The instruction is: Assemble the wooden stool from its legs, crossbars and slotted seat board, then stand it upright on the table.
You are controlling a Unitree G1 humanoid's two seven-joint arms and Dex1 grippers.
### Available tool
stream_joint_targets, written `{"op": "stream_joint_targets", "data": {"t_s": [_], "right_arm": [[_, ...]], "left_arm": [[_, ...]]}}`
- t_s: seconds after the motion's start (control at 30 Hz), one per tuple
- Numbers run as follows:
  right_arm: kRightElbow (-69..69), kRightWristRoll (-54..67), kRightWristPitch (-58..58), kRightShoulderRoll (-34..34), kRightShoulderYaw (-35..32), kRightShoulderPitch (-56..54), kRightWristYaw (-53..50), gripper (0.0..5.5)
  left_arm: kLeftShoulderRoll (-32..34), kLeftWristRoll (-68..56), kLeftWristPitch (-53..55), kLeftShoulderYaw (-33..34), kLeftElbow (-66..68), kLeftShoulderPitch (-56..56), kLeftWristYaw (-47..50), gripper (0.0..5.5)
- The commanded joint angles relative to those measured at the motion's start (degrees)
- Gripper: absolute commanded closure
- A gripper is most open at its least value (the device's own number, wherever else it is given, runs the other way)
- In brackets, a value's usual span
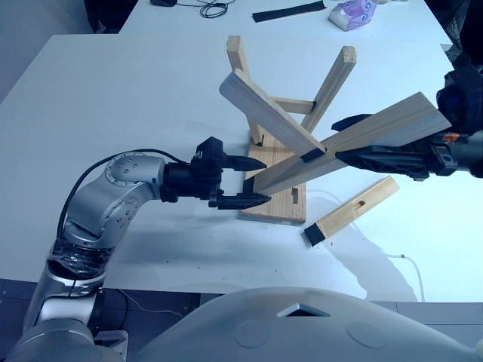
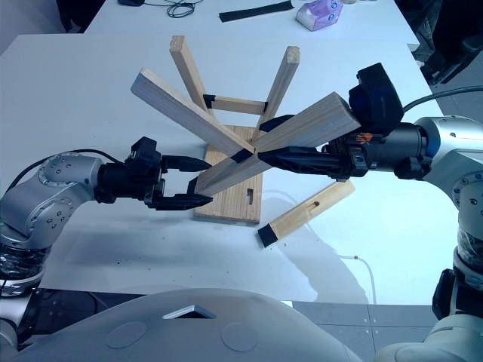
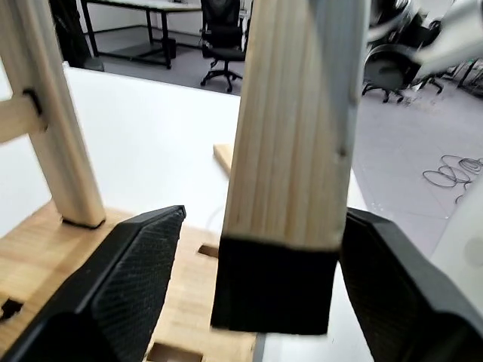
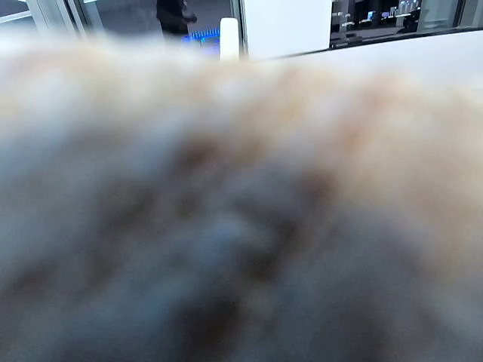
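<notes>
Right gripper (image 2: 266,140) clamps a leg (image 2: 324,119), its wrist view blurred. Left gripper (image 2: 206,181) jaws wide, flanking that leg's black end.

A second white bench (image 1: 189,19) stands at the far side of the scene. A black strip (image 1: 289,12) lies flat on it, with a purple-and-white pack (image 1: 352,13) just to its right. A looped black cable (image 1: 213,7) lies further left. In the room behind, a black office chair (image 3: 225,41) stands on a grey floor (image 3: 407,151) near a desk (image 3: 151,4). Loose cable coils (image 3: 451,170) lie on that floor.
</notes>
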Motion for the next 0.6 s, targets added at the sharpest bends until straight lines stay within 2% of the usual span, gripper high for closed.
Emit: {"op": "stream_joint_targets", "data": {"t_s": [0.03, 0.3, 0.6], "right_arm": [[0.4, -10.2, -4.9, -4.1, 2.8, 0.4, 6.3, 3.46], [5.0, -32.3, -17.7, -6.5, 12.6, 2.9, 12.1, 3.46], [6.3, -33.9, -19.5, -6.9, 13.3, 2.9, 14.3, 3.46]], "left_arm": [[2.6, 5.8, -4.6, -1.5, 1.4, 3.2, -2.1, 2.03], [2.5, 6.9, -7.3, -1.4, -0.1, 6.8, -3.1, 2.03], [2.1, 7.4, -7.8, -1.2, -0.5, 7.6, -2.3, 2.03]]}}
